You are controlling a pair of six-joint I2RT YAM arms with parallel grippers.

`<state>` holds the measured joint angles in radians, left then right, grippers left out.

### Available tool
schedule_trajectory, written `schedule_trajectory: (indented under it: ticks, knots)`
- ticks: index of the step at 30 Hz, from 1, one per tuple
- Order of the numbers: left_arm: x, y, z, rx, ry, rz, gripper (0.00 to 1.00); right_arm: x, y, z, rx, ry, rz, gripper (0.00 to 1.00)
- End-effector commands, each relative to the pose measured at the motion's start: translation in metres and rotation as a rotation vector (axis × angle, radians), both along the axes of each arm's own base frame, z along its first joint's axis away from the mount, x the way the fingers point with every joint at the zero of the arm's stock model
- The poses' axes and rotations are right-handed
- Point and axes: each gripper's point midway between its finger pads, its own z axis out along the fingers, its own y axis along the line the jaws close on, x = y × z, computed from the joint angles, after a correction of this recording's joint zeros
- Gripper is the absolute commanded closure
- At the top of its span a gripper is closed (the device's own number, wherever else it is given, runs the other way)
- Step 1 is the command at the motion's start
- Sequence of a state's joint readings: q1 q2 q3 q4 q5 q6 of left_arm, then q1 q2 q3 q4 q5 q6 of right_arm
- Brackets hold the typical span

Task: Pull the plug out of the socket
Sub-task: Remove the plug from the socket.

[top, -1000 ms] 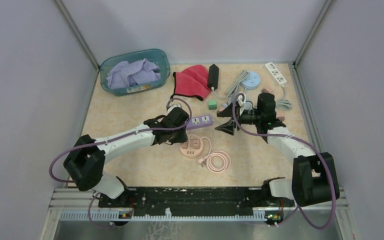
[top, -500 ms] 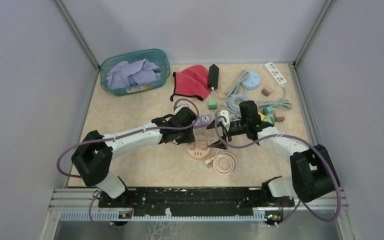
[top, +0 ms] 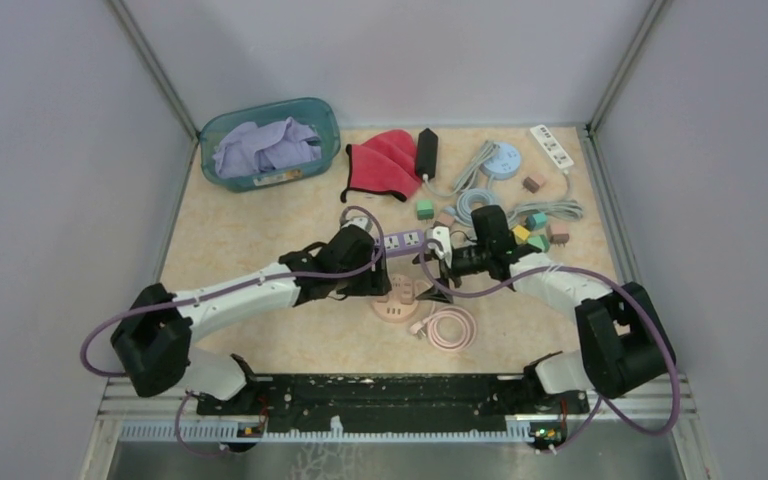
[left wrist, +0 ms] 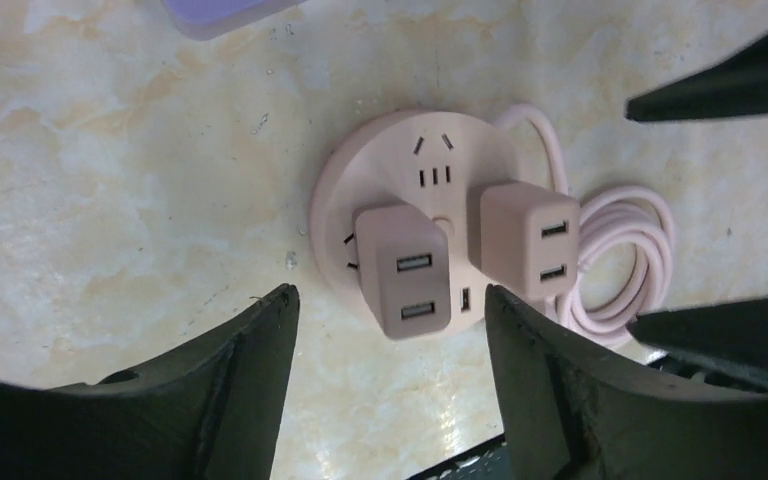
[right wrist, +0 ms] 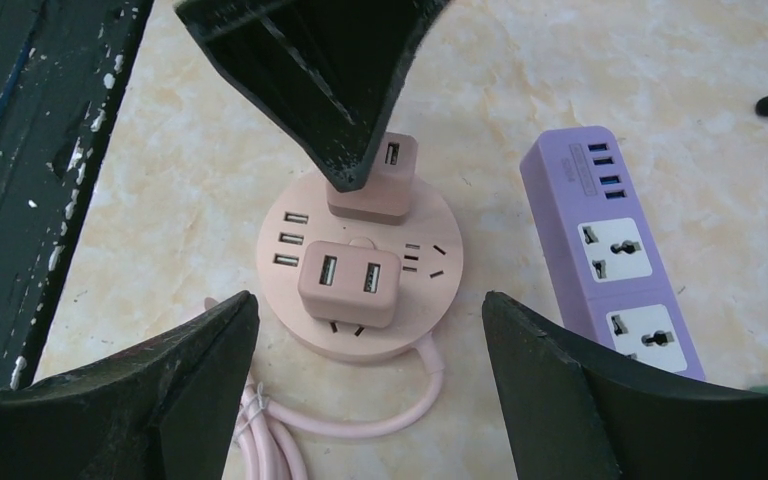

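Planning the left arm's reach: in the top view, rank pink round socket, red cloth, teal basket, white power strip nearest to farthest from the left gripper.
From the left gripper:
1. pink round socket, directly below it
2. red cloth, behind it
3. teal basket, back left
4. white power strip, back right

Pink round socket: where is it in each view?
Top external: pink round socket at mid-table, centre.
Left wrist: pink round socket at centre frame.
Right wrist: pink round socket at centre, slightly left.
Shared landmark: purple power strip, in all three views.
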<state>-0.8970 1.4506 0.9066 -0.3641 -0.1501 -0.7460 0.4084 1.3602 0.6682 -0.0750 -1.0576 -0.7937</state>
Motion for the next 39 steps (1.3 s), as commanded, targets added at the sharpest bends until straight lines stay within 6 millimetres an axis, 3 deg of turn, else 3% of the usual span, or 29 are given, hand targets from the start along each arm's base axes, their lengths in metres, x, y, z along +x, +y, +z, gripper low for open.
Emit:
schedule_trajectory:
  ticks: [1,4,7,12,27,37,39]
  knots:
    - [0.0,-0.006,0.037,-0.097,-0.198,-0.163,0.16,0.006,0.012,0.015,0.02,-0.065,0.034,0.17]
    - [-0.002,-0.002,0.061,-0.153,-0.351,-0.241,0.01,0.004,0.016,0.013,0.005,-0.061,0.035,0.17]
    - [-0.003,0.009,0.086,-0.216,-0.533,-0.269,0.0,0.002,0.02,0.01,-0.013,-0.062,0.04,0.17]
    - [-0.004,0.028,0.105,-0.275,-0.751,-0.253,0.0,-0.001,0.026,0.003,-0.046,-0.071,0.047,0.19]
    - [-0.028,0.042,0.069,-0.276,-0.92,-0.395,0.0,-0.001,0.038,-0.021,-0.152,-0.073,0.045,0.38]
    - [-0.047,0.024,0.053,-0.308,-0.914,-0.573,0.0,-0.001,0.033,-0.019,-0.213,-0.123,0.104,0.73]
    - [-0.052,0.021,0.052,-0.32,-0.929,-0.605,0.0,-0.008,0.032,-0.017,-0.21,-0.131,0.147,0.76]
